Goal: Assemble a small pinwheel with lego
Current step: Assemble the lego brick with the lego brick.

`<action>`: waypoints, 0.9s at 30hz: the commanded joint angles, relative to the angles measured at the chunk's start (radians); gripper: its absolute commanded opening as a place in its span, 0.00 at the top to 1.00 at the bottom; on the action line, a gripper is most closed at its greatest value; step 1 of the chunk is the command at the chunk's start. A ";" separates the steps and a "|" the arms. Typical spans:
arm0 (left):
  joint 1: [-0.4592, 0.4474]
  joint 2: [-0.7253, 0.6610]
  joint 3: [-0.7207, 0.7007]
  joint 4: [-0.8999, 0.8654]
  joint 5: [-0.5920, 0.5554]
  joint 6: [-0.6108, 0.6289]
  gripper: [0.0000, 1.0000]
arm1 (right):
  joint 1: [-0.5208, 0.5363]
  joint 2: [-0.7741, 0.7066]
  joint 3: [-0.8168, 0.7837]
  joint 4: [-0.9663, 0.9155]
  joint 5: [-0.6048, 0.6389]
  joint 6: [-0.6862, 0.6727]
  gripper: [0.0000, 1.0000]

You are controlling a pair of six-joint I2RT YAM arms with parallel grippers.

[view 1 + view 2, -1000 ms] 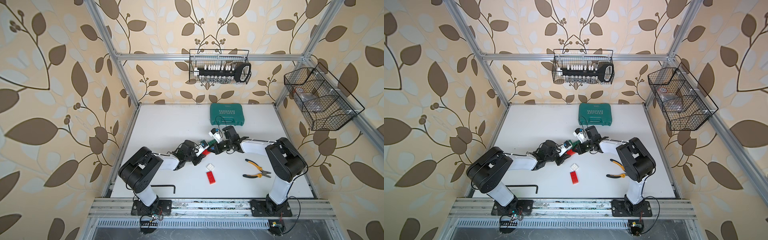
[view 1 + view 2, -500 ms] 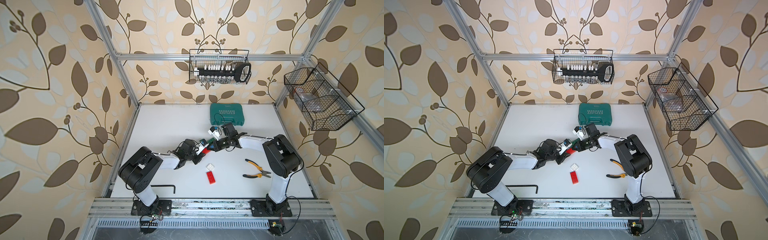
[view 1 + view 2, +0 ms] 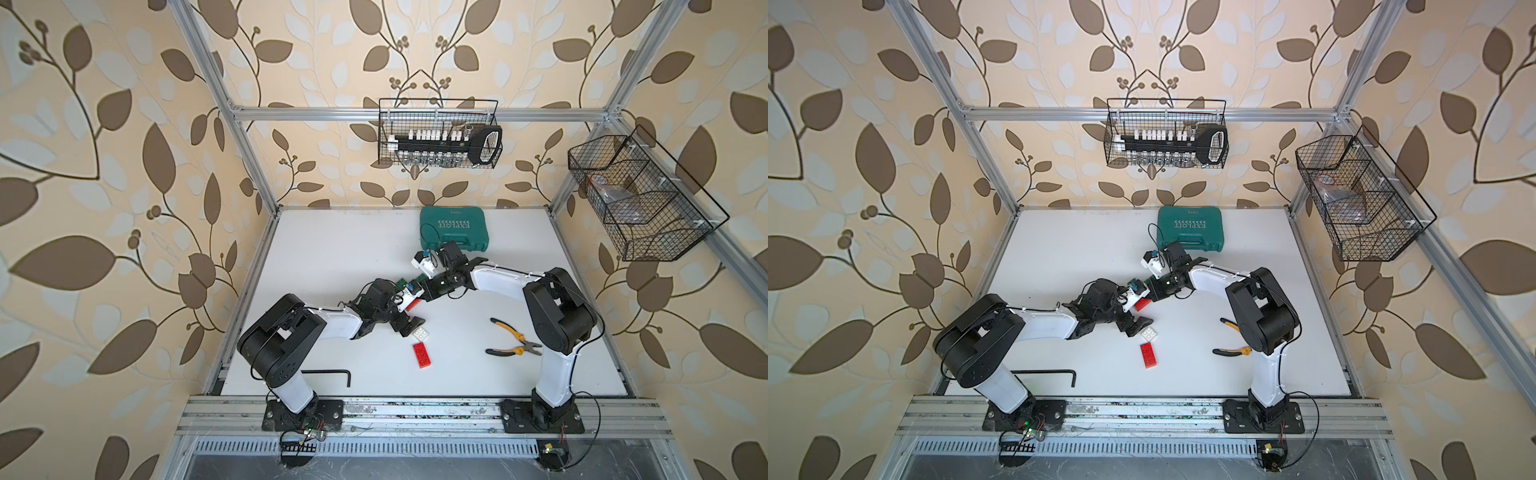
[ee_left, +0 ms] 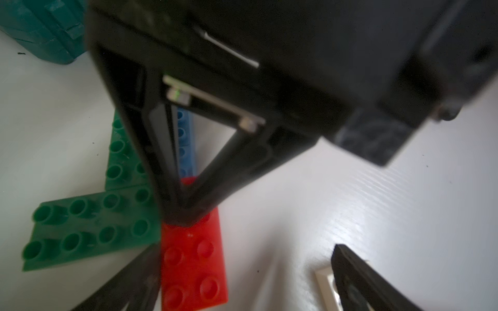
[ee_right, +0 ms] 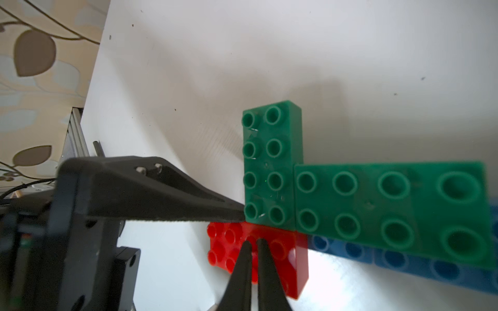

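Observation:
The pinwheel (image 5: 350, 194) lies flat on the table as two green bricks over blue ones (image 5: 404, 258), with a red brick (image 5: 285, 258) at one corner. In both top views my arms hide most of it; a red edge (image 3: 412, 305) shows. My right gripper (image 5: 253, 241) is shut, tips resting on that red brick (image 4: 194, 264). My left gripper (image 4: 245, 250) stands wide open beside it, holding nothing; one finger (image 5: 161, 196) reaches the green brick's edge. A loose white lego (image 3: 421, 333) and a loose red one (image 3: 422, 354) lie nearer the front.
A teal tool case (image 3: 453, 228) stands at the back of the table. Orange-handled pliers (image 3: 513, 340) lie to the right and a black hex key (image 3: 332, 372) at the front left. Wire baskets (image 3: 440, 137) (image 3: 640, 203) hang on the frame.
My left gripper has gone from partly open to wide open beside the cluster. The right gripper has shifted slightly and stays shut over the red brick.

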 commanded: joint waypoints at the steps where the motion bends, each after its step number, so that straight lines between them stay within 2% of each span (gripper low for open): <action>1: 0.029 -0.091 0.007 0.038 0.010 -0.096 0.01 | 0.006 0.079 -0.019 -0.170 0.140 -0.033 0.91; 5: 0.073 -0.179 0.040 -0.064 -0.023 -0.227 0.01 | 0.014 0.088 -0.070 -0.140 0.156 -0.034 0.91; 7: 0.077 -0.229 0.054 -0.115 -0.084 -0.304 0.01 | 0.014 0.076 -0.094 -0.105 0.131 -0.019 0.91; 8: 0.081 -0.243 0.055 -0.123 -0.123 -0.365 0.01 | 0.013 0.066 -0.096 -0.095 0.122 -0.010 0.91; 10: 0.112 -0.264 0.047 -0.124 -0.111 -0.470 0.01 | 0.013 0.048 -0.079 -0.095 0.092 0.002 0.91; 13: 0.133 -0.297 0.017 -0.110 -0.166 -0.580 0.01 | 0.014 0.020 -0.040 -0.087 0.034 0.030 0.91; 15: 0.140 -0.314 0.006 -0.129 -0.205 -0.638 0.01 | 0.014 0.003 -0.014 -0.081 0.001 0.049 0.90; 18: 0.143 -0.322 -0.005 -0.131 -0.161 -0.660 0.01 | 0.014 -0.036 0.018 -0.076 -0.027 0.072 0.86; 23: 0.143 -0.322 -0.017 -0.160 -0.172 -0.718 0.01 | 0.014 -0.091 0.053 -0.089 -0.027 0.078 0.80; 26: 0.143 -0.328 -0.018 -0.209 -0.222 -0.817 0.01 | 0.014 -0.133 0.036 -0.126 -0.007 0.072 0.78; 27: 0.145 -0.333 -0.023 -0.228 -0.236 -0.881 0.01 | 0.016 -0.159 0.016 -0.151 0.025 0.069 0.74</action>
